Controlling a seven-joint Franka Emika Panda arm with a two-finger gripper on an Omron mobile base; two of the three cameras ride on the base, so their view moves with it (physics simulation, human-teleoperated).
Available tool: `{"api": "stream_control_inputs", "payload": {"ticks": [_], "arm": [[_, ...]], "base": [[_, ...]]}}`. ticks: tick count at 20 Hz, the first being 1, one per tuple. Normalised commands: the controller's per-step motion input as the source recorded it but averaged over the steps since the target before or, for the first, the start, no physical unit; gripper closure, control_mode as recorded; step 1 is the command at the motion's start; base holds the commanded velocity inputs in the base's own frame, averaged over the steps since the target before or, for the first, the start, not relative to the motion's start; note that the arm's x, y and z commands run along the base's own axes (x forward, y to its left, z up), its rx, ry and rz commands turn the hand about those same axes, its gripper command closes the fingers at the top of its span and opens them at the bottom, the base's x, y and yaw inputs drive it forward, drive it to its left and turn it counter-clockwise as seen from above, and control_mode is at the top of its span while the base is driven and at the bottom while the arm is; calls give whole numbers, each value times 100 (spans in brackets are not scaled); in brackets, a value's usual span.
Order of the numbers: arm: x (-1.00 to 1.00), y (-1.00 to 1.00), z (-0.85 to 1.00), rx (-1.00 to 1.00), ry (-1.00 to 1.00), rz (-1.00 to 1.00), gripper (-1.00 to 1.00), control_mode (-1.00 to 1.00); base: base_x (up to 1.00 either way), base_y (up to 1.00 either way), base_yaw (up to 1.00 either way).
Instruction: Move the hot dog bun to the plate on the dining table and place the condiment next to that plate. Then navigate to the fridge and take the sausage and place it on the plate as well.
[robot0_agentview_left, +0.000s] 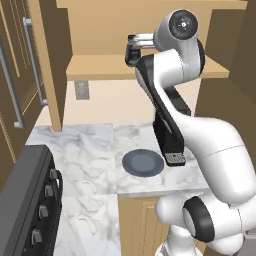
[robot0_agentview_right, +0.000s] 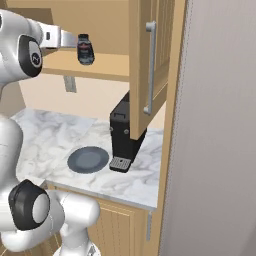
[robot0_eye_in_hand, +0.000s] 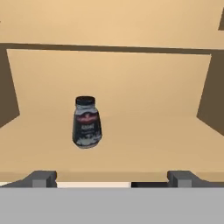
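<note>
Gripper (robot0_eye_in_hand: 112, 178) with fingers spread wide, holding nothing, faces a small dark condiment bottle (robot0_eye_in_hand: 86, 122) with reddish label, standing upright on a tan wooden cabinet shelf (robot0_eye_in_hand: 144, 148) above a marble counter (robot0_agentview_left: 90, 150).

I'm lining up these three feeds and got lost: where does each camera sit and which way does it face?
Left base view: behind the arm's left, facing the marble counter; white arm at right.
Right base view: behind its right, same counter, open cabinet door; arm at left.
Hand view: on the hand, facing the shelved condiment; open pincer.
All share the condiment.
</note>
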Motion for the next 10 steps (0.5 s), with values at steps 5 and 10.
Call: {"api": "stream_control_inputs", "payload": {"ticks": [5,10], "arm": [[61,15,-3,0,1,1,-100,-100],[61,7,-19,1,0,3,-100,-100]], "base": [[0,0,0],[0,0,0]]}}
